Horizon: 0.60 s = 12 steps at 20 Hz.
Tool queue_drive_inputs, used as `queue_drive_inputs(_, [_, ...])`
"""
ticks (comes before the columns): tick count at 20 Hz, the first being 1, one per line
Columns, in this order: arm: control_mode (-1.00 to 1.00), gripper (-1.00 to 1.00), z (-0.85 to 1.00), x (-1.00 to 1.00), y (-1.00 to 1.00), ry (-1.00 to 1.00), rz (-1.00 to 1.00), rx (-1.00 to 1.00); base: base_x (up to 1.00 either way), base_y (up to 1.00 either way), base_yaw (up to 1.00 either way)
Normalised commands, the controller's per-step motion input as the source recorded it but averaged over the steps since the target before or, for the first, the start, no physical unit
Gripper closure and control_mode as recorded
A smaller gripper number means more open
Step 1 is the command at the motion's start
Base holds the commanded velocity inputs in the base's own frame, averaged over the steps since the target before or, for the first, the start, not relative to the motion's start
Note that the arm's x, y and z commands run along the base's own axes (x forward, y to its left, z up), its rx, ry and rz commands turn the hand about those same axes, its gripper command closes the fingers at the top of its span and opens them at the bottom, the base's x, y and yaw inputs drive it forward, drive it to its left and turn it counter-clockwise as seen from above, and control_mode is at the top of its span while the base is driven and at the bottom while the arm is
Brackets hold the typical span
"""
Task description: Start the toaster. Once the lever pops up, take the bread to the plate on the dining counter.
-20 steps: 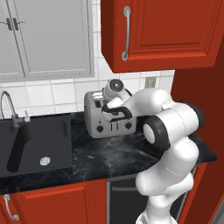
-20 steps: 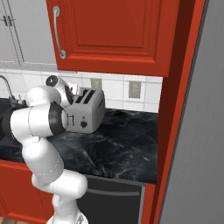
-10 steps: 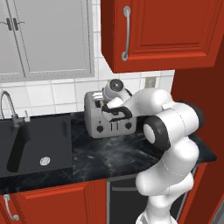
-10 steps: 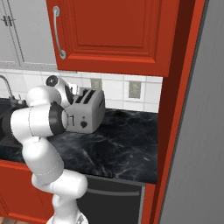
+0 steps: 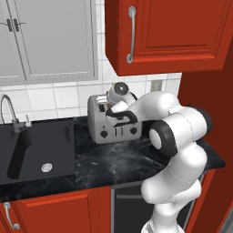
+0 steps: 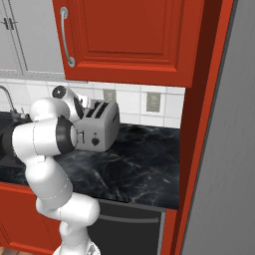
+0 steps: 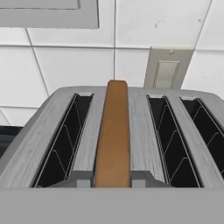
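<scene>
Four slots, one toaster (image 7: 131, 131), silver-grey, standing on the black marble countertop (image 5: 113, 168) against the tiled wall.
One bread (image 7: 113, 131) slice, brown, upright in the second slot from the left in the hand view, its top edge proud of the slot.
One claw (image 7: 113, 181), clenched on the near end of the bread, a grey fingertip (image 7: 81, 178) on each side of the slice.
Sink (image 5: 36, 150) to the left; red cabinet (image 5: 168, 32) overhead.
Risks, judged: thin slice may snap or slip if lifted at a tilt; dragging against slot wires could shift the toaster; a steep lift may strike the cabinet.
</scene>
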Motion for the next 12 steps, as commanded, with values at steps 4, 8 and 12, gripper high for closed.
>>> queue_drive_inputs(4, [-1.0,1.0,0.0,0.0,0.0,0.0,0.0,0.0,0.0,0.0,0.0])
queue_drive_inputs(8, [-1.0,1.0,0.0,0.0,0.0,0.0,0.0,0.0,0.0,0.0,0.0])
queue_drive_inputs(12, [-1.0,1.0,0.0,0.0,0.0,0.0,0.0,0.0,0.0,0.0,0.0])
